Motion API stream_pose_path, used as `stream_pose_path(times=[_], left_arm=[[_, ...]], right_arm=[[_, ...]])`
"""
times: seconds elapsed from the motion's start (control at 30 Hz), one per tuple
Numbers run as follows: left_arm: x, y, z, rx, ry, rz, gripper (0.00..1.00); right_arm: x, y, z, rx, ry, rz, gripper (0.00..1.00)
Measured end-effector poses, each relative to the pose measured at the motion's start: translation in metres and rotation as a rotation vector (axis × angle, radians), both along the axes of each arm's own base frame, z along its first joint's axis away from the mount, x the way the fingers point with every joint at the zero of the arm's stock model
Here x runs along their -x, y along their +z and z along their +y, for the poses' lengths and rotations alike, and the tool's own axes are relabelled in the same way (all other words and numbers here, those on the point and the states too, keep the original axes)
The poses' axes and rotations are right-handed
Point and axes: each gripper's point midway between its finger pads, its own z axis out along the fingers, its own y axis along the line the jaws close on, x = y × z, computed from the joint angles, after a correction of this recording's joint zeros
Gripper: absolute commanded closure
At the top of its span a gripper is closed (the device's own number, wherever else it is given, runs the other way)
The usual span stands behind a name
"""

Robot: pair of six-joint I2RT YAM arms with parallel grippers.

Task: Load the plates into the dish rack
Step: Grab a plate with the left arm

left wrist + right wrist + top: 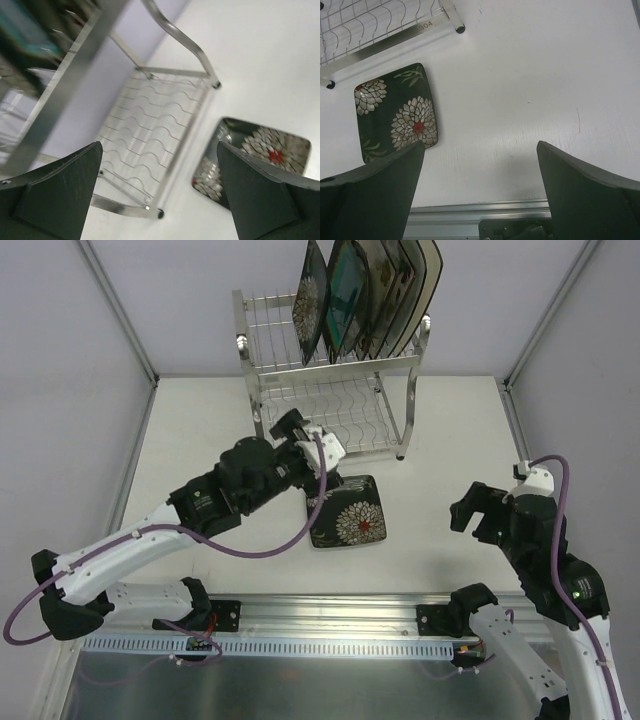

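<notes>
Several plates [370, 295] stand on edge in the upper tier of the chrome rack [262, 350] at the far side of the white desk [450, 440]. They are packed close together and lean to the right. The one at the left end of the row is dark with white flowers, and the one next to it has a teal face.

One more plate [395, 117] lies flat and face up on the desk. It is square and dark, with white flowers that have red centres. It sits just in front of the rack's lower shelf, near the rack's right front foot, without touching it.

The left arm reaches forward across the desk. Its pincer [159, 150] is spread wide and grips nothing. It hangs between the rack's lower shelf and the flat plate, close to the plate's far left corner. From its wrist camera the wavy wires of the lower shelf fill the middle of the view, and the plate shows at the right.

The right arm is bent back at the right side of the desk, well apart from both plate and rack. Its pincer [480, 145] is also spread wide with nothing in it, facing bare desk with the plate off to its left.
</notes>
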Motion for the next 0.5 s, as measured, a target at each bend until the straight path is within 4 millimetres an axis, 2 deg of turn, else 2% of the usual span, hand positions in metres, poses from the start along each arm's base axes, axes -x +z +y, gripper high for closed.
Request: stream_pose_path(times=[0.27, 0.5], left_arm=[[0.037, -0.123, -0.057, -0.292, -0.134, 0.197, 0.01], [0.052, -0.208, -0.091, -0.445, -0.114, 0.335, 0.01]], right_arm=[[0.002, -0.009, -0.009, 0.011, -0.064, 0.029, 0.01], [0.008, -0.018, -0.022, 0.027, -0.140, 0.067, 0.01]])
